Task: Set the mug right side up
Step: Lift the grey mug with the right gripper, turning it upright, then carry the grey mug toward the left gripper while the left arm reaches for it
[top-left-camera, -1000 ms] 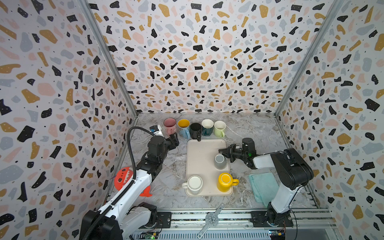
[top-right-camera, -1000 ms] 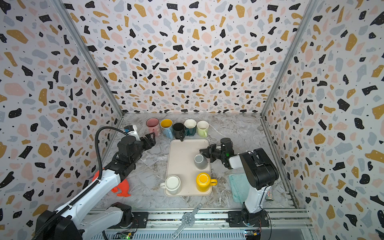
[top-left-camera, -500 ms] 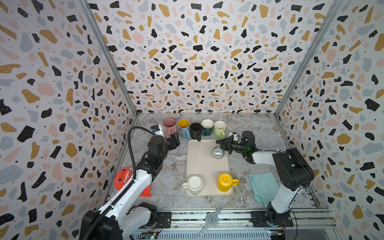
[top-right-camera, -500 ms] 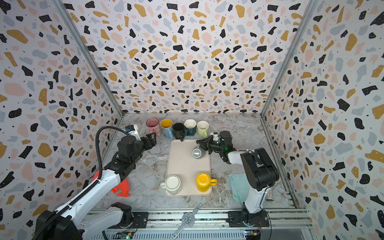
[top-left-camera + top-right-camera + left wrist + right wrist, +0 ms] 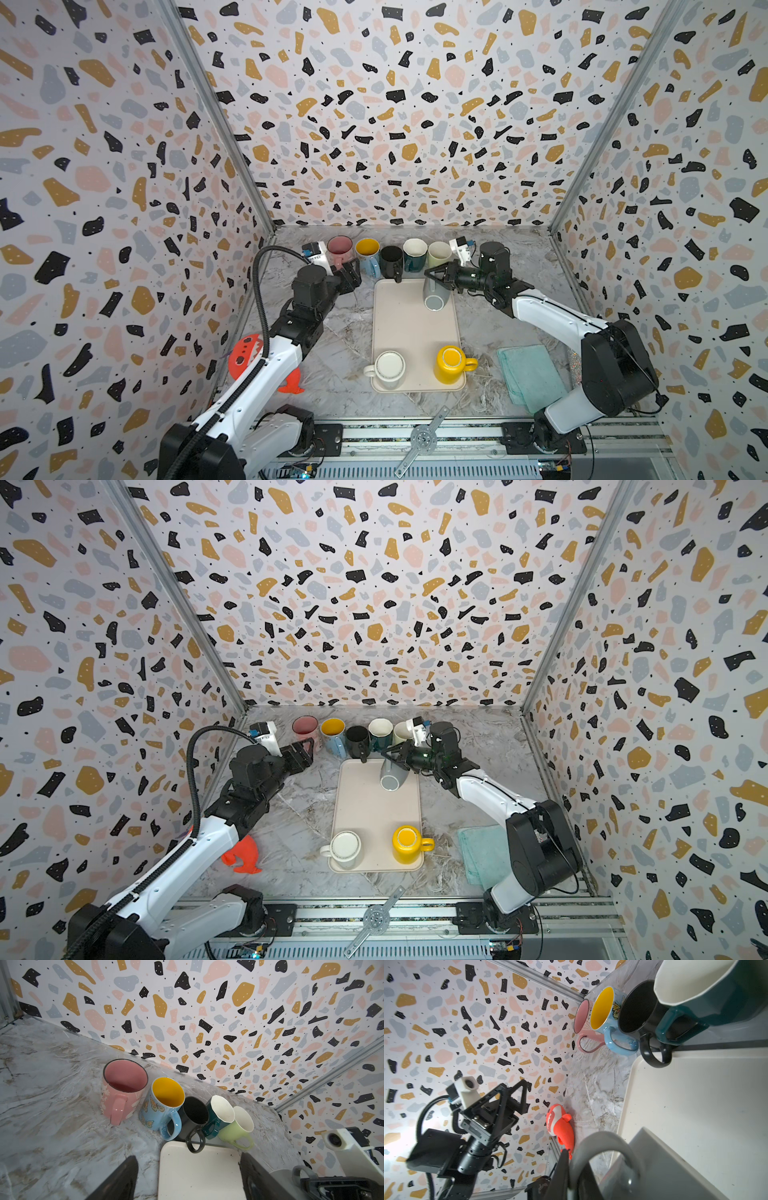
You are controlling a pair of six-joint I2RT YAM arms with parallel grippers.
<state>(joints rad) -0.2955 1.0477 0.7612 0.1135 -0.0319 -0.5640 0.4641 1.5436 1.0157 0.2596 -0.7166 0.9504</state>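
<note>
I am watching the right pincer point(image 5: 432, 275) pinching the handle point(image 5: 604, 1136) of the grey mug point(image 5: 436, 295), its jaws pressed together on that loop. The mug is hanging tilted over the far end of the cream tray point(image 5: 411, 332), with its closed base end pointing toward the near side. Its lower edge is clear of the tray. In both top views it is showing just in front of the row of mugs along the back wall.

That row is standing upright on the bench point(image 5: 345, 345): a pink mug point(image 5: 124, 1088), a blue mug with a yellow inside point(image 5: 164, 1105), a black mug point(image 5: 194, 1118), a teal mug point(image 5: 218, 1113) and a pale green mug point(image 5: 236, 1128), each close against the next. The black mug's handle is overhanging the far edge of the tray.

The left pincer point(image 5: 351, 274) is hovering near the pink mug with its fingers point(image 5: 122, 1178) spread wide and gripping nothing.

At the near end of the tray a white mug point(image 5: 390, 365) and a yellow mug point(image 5: 451, 361) are sitting side by side, apart from each other, both looking bottom-up. A teal cloth point(image 5: 528, 374) is lying on the bench to the right of the tray, and an orange fish toy point(image 5: 560, 1124) is lying to the left, partly under the left arm.
</note>
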